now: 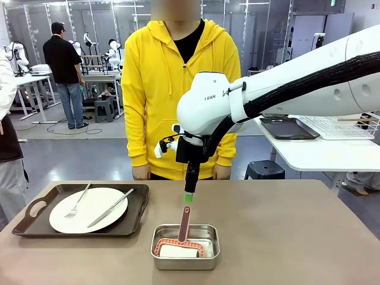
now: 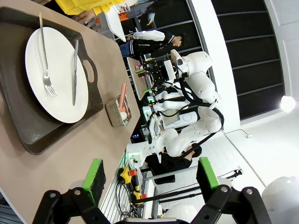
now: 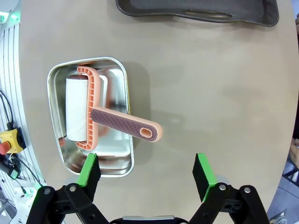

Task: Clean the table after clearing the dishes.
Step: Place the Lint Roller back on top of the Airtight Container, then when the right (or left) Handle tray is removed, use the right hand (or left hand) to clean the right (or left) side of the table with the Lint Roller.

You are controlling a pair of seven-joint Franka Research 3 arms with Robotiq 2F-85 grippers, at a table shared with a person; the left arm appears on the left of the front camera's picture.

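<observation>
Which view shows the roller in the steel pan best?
The right wrist view: it looks straight down on the roller, whole handle and white roll clear. The front view shows it foreshortened; the left wrist view, small and far.

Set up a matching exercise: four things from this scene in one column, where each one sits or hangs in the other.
1 fork
2 plate
3 roller
4 right gripper

A in the steel pan
B open, above the table
C on the tray
D on the plate

Pairs: 1-D, 2-C, 3-A, 4-B
</observation>
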